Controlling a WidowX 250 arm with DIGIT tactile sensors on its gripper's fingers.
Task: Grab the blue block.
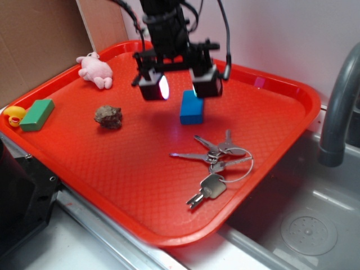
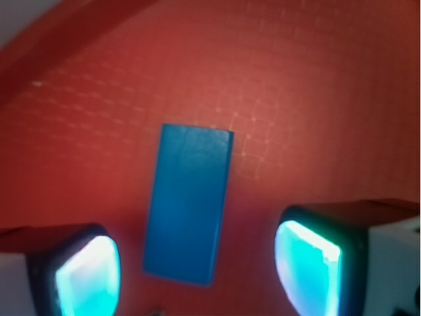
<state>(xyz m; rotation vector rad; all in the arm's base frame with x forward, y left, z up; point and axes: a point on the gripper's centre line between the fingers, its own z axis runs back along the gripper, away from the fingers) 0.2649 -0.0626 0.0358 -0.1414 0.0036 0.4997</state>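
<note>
Keys [image 1: 216, 160] lie near the front of the tray [image 1: 281, 90]. Blue block [image 1: 191, 107] sits mid-tray, under the gripper [image 1: 180, 85], fingers wide apart, not touching it. Risk: block looks off-centre twd one pad; closing could nudge/twist it away.

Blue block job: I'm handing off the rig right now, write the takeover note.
Gripper: open, holding nothing, hovering above the tray.
Blue block: on the red tray, below the gripper; in the wrist view it lies between the two fingers, not touched.
Done: gripper lined up over the block.
Left: descend, close on the block, lift.
Nearby: keys, rock, green block.
</note>
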